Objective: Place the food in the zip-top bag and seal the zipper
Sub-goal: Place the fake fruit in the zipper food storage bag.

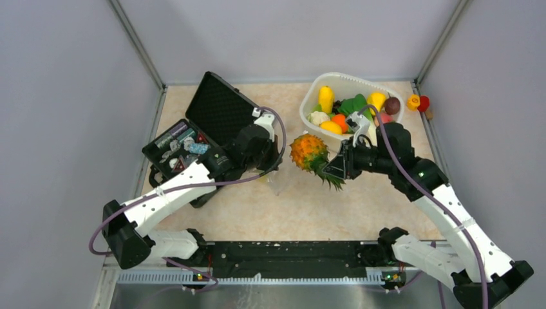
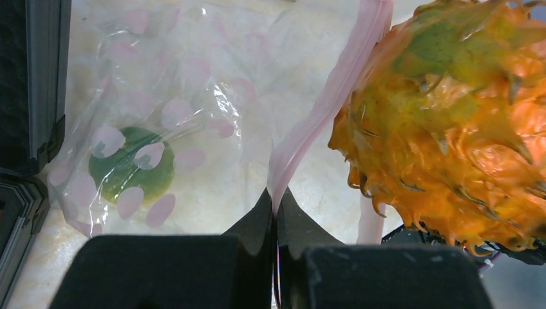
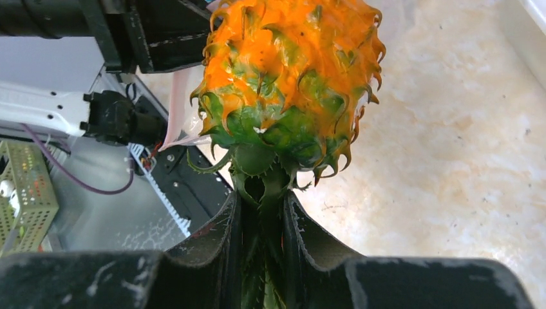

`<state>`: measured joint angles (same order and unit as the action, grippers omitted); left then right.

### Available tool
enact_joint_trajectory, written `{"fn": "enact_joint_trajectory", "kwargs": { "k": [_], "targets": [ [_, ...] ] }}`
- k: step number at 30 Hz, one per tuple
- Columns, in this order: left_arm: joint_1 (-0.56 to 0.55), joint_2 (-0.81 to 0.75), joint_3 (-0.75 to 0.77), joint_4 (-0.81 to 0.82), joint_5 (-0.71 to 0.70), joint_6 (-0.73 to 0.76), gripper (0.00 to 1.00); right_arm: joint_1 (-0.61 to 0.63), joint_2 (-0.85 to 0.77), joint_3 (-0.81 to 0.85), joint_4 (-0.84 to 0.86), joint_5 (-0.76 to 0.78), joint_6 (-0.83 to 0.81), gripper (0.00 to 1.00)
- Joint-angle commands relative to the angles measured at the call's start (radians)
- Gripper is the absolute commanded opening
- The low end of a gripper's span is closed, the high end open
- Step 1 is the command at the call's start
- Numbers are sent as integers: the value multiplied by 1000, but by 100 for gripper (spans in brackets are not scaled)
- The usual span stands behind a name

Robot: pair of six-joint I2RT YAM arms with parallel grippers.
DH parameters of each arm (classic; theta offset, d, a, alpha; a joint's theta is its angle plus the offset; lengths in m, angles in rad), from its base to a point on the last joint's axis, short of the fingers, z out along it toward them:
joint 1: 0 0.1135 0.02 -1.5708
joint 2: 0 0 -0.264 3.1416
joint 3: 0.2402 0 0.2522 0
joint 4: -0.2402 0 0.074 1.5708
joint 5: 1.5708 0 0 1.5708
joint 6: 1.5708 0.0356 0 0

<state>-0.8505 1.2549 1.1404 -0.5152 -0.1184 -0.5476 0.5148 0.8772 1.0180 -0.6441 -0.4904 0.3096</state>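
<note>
Pineapple (image 3: 290, 84) clamped by leafy crown in right claw (image 3: 262, 201).

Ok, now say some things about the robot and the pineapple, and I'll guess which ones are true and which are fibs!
1. The right gripper holds the pineapple by its green leaves. True.
2. The left gripper is open and holds nothing. False: it is shut on the pink zipper of the zip-top bag.
3. The bag is empty. False: a round green thing lies inside it.
4. The white tub has toy food in it. True.
5. The black case is closed. False: its lid stands open.
</note>
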Motion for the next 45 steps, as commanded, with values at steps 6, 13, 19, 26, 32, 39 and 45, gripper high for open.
{"fn": "enact_joint_trajectory", "kwargs": {
  "k": [6,13,19,26,32,39,45],
  "targets": [
    [-48,60,63,50,-39,60,0,5,16,93,-266,101,-62,0],
    [-83,141,121,43,-59,69,0,80,29,78,-338,119,-97,0],
    [-96,195,159,20,-61,79,0,133,38,84,-363,136,-130,0],
    [-158,199,165,25,-32,155,0,142,106,100,-315,168,-169,0],
    [-183,176,157,8,-112,158,0,160,150,176,-364,475,-116,0],
    [-183,141,143,32,-150,139,0,161,55,100,-218,233,-106,0],
    [-182,157,157,19,-167,113,0,172,-2,-55,-46,-54,-127,0]
  ]
}}
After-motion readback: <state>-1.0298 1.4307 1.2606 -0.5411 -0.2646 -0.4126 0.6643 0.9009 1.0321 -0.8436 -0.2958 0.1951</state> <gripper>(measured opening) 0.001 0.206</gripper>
